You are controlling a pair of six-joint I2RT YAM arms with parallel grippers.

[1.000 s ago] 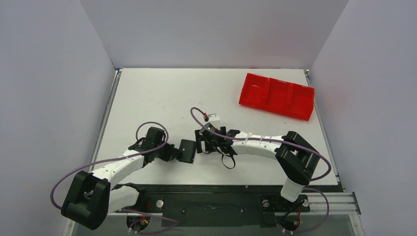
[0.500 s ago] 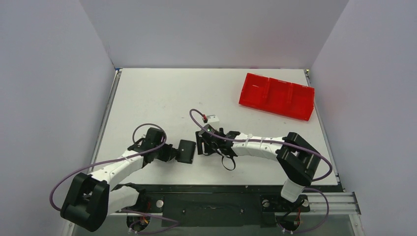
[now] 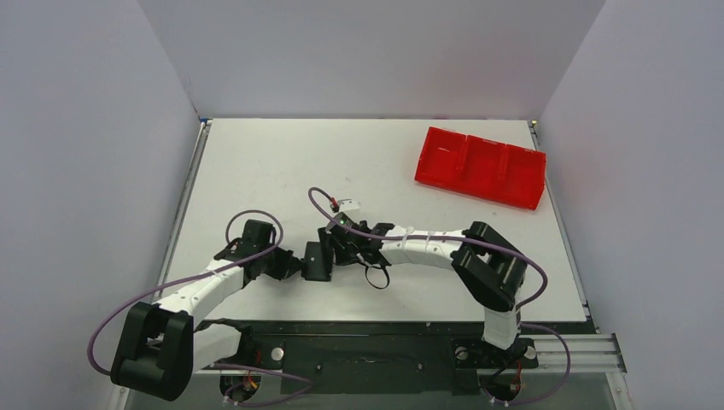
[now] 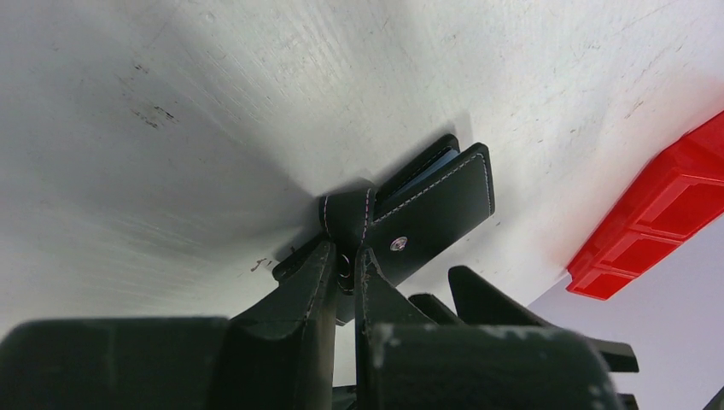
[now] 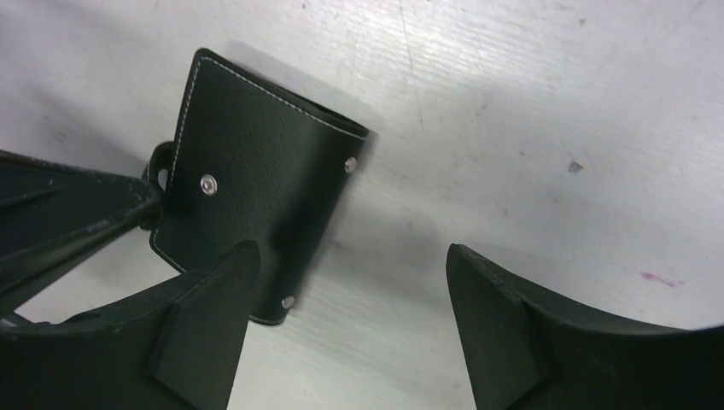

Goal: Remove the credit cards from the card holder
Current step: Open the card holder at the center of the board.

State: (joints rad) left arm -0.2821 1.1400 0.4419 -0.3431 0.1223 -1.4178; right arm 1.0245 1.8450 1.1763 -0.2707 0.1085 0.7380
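Item: white bench (image 3: 282, 162), its surface marked with small dark scuffs (image 4: 145, 115). On it we list a red three-compartment tray (image 3: 481, 166) at the far right corner. A black stitched card holder (image 3: 318, 261) is held in the left claw near the front middle; we cannot tell whether it rests on the surface.

- The top view is lit evenly and brightly from above; only faint shadows are cast on the counter (image 3: 256, 171).
- In the left wrist view, a soft dark shadow is thrown around the card holder (image 4: 444, 201); the left claw (image 4: 346, 256) is rendered nearly black.
- In the right wrist view, the counter's top is washed out by glare, and the right claw (image 5: 350, 256) is underexposed.
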